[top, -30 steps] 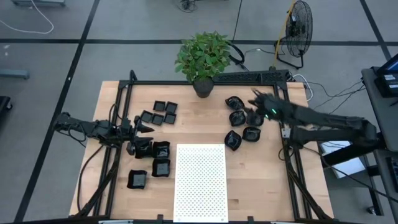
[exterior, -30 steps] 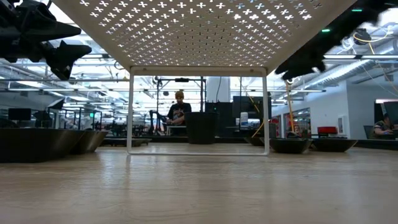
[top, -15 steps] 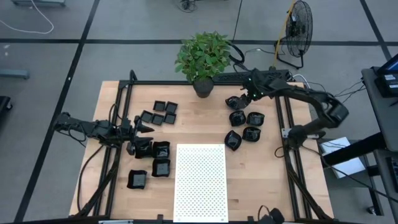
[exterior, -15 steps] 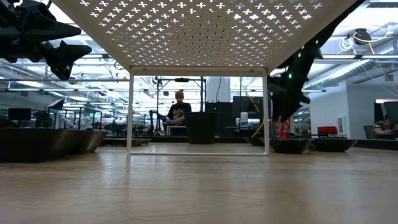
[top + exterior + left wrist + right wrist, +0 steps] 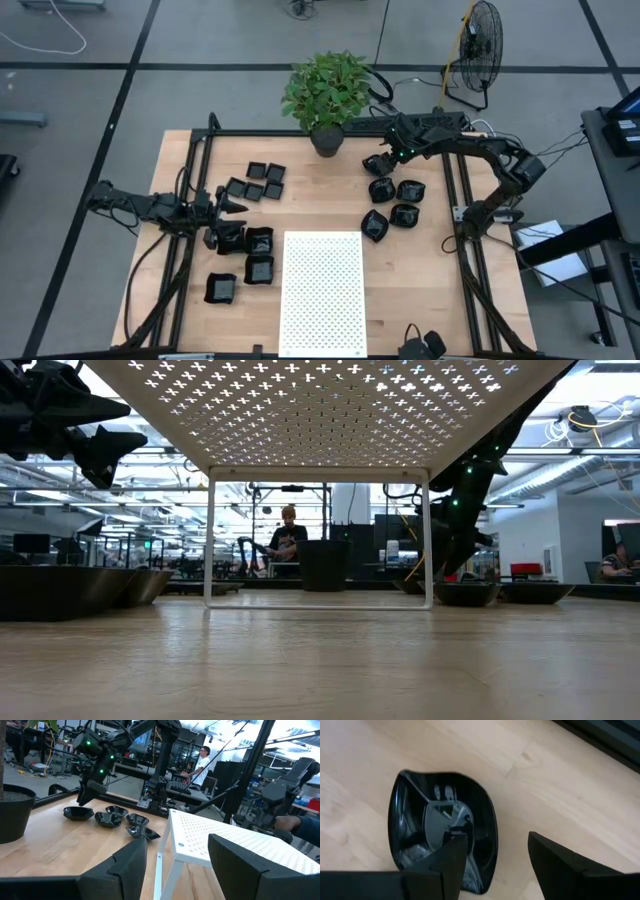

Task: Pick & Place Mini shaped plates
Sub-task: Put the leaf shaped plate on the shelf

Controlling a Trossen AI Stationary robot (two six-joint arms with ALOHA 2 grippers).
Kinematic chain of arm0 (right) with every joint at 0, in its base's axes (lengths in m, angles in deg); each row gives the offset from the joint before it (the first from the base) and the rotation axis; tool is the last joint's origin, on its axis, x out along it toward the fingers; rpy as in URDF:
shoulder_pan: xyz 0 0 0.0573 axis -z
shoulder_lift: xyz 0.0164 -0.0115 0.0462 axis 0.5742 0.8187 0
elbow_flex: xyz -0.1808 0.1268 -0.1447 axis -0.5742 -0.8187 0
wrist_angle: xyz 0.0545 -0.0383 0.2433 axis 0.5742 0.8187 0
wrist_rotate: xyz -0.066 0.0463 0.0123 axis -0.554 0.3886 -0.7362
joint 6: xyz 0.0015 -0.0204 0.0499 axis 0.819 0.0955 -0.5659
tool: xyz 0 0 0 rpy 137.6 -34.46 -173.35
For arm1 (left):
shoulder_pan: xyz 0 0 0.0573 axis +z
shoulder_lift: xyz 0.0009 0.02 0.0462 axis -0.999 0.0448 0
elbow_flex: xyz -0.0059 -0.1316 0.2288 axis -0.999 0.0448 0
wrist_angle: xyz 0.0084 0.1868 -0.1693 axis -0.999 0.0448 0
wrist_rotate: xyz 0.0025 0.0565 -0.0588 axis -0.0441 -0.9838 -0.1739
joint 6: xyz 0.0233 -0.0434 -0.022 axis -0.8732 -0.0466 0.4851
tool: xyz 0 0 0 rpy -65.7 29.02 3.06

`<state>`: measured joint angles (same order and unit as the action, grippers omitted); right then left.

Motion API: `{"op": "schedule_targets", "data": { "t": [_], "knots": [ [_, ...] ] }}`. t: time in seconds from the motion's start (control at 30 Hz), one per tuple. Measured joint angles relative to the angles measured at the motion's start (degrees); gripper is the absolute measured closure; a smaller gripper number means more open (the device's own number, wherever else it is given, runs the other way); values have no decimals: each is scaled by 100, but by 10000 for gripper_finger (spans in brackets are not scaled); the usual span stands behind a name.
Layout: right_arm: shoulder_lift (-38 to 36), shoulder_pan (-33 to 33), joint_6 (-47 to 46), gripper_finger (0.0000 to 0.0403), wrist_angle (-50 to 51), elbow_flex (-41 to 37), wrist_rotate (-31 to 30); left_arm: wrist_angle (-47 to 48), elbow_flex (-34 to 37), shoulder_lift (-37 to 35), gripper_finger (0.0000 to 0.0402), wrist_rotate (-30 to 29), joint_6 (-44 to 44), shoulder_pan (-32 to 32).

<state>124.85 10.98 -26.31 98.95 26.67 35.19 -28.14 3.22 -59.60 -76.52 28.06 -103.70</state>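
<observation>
The right gripper point(image 5: 388, 157), jaws released, hung over the uppermost mini shaped plate point(image 5: 375, 164) at upper right, beside the potted plant point(image 5: 326, 95). The left gripper point(image 5: 236, 207) waited spread at left, the white stand to its lower right.

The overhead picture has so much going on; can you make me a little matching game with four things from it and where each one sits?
Things:
1. potted plant
2. white perforated stand
3. left gripper
4. right gripper

Places:
A. over the far right cluster of black plates
B. middle of the table's near edge
C. above the left group of black plates
D. middle of the table's far edge

Pairs: 1-D, 2-B, 3-C, 4-A
</observation>
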Motion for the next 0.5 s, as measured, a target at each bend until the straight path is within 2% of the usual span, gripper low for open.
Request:
{"op": "schedule_targets", "data": {
  "t": [0.5],
  "knots": [
    [250,-53,-66,223,-154,2,-32,-2,0,0,188,0,0,0]
  ]
}}
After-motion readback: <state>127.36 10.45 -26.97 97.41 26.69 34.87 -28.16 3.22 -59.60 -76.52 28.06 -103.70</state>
